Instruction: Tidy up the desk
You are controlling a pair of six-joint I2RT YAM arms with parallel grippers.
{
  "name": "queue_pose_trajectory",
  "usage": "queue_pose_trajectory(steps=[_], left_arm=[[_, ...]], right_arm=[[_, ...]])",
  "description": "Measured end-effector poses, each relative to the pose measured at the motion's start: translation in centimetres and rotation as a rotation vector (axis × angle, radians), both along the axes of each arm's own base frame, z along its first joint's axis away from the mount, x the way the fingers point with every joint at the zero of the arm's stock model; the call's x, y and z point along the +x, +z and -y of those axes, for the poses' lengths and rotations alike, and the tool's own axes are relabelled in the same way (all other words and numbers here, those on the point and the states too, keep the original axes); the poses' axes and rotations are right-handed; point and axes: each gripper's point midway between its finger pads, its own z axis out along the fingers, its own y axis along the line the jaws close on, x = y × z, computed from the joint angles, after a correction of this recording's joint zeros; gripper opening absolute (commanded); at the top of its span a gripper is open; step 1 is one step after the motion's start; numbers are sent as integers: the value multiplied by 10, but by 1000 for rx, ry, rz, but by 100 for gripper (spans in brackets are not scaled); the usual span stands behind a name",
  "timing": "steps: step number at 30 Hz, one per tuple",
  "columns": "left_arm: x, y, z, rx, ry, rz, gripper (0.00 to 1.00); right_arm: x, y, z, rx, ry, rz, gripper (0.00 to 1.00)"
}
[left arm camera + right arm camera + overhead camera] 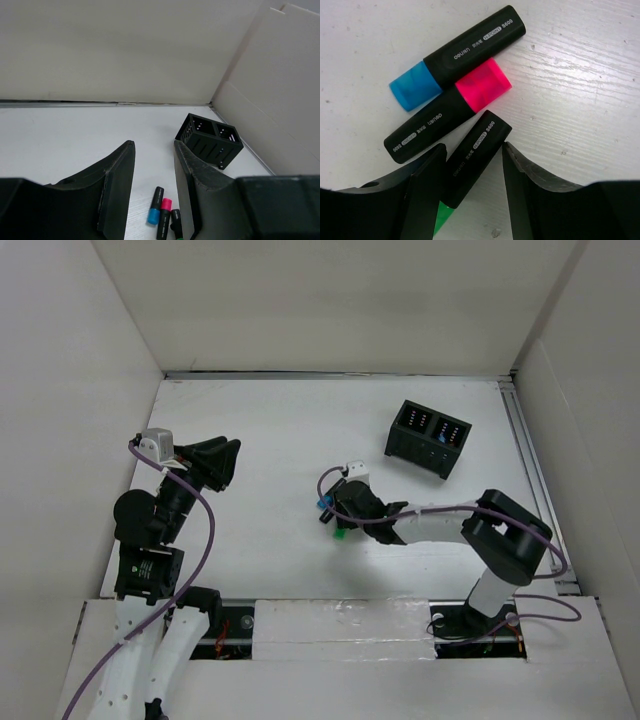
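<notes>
Near the black two-compartment plastic holder box (428, 438), the right jaws stand open astride the green-capped black highlighter (472, 160), apparently to grasp it; the left jaws gape idle.

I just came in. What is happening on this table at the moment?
The right arm is down over three highlighters lying side by side on the desk. Its jaws are open on either side of the green highlighter, not yet closed on it; the pink highlighter and blue highlighter lie beside it. The left arm waits to the side with open, empty jaws. The black holder stands apart, toward the far right.
</notes>
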Motion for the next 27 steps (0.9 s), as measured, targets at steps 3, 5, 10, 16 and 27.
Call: queue_pose_trajectory(steps=[3,5,10,16,27], left_arm=[[0,0,0,0,0,0,33],[0,0,0,0,0,0,33],[0,0,0,0,0,0,33],[0,0,-1,0,5,0,33],[1,0,-2,3,12,3,33]], right_arm=[[-2,-1,5,-40,-12,13,54],[-3,-2,11,-72,-22,20,56],[-3,-2,18,-123,-24,28,65],[6,-1,9,-144,-12,27,59],[10,-2,7,-109,-19,11,9]])
